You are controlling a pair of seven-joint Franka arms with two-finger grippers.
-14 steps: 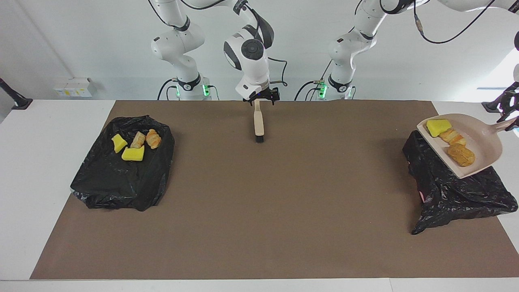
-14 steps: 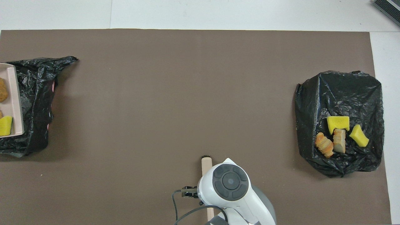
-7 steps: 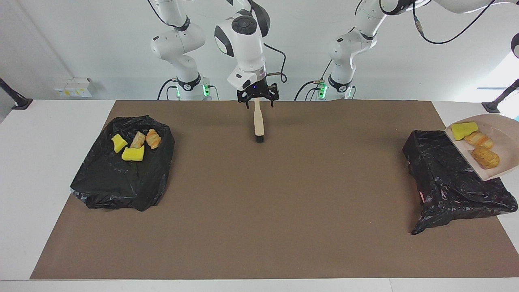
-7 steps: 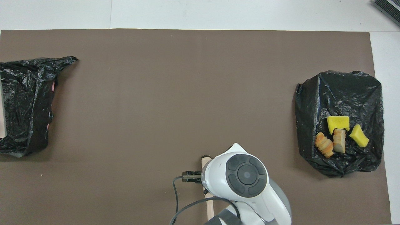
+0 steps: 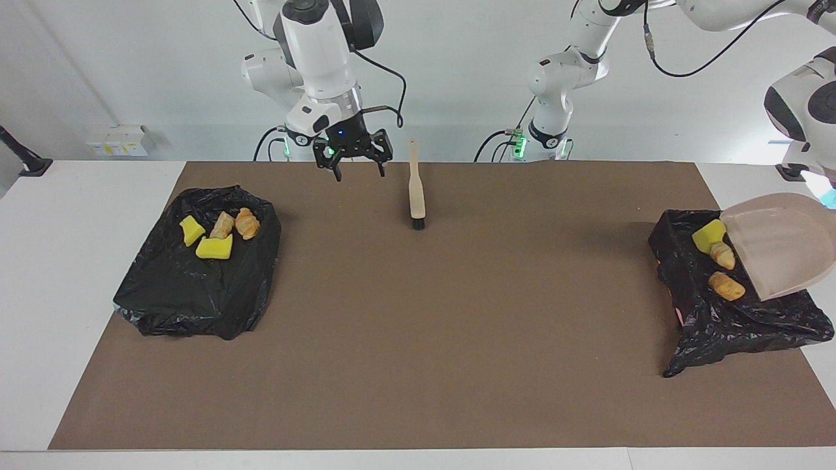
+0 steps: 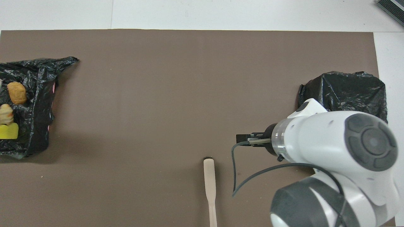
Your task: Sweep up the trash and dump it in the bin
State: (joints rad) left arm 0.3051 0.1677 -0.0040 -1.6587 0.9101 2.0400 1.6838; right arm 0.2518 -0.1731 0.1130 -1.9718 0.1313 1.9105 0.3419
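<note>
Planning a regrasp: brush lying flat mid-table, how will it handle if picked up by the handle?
The brush looks stiff: its handle lies straight on the mat. Probably light, being slim. It lies flat with a wide paddle, so it should slide rather than roll if pushed. The bristle end may tip it downward.

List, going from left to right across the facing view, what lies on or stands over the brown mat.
Black bin bag holding four scraps → open right gripper → wooden-handled brush → second black bin bag with three scraps → tilted beige plastic dustpan.

No text, label, brand, number or sign can be read anywhere here.
</note>
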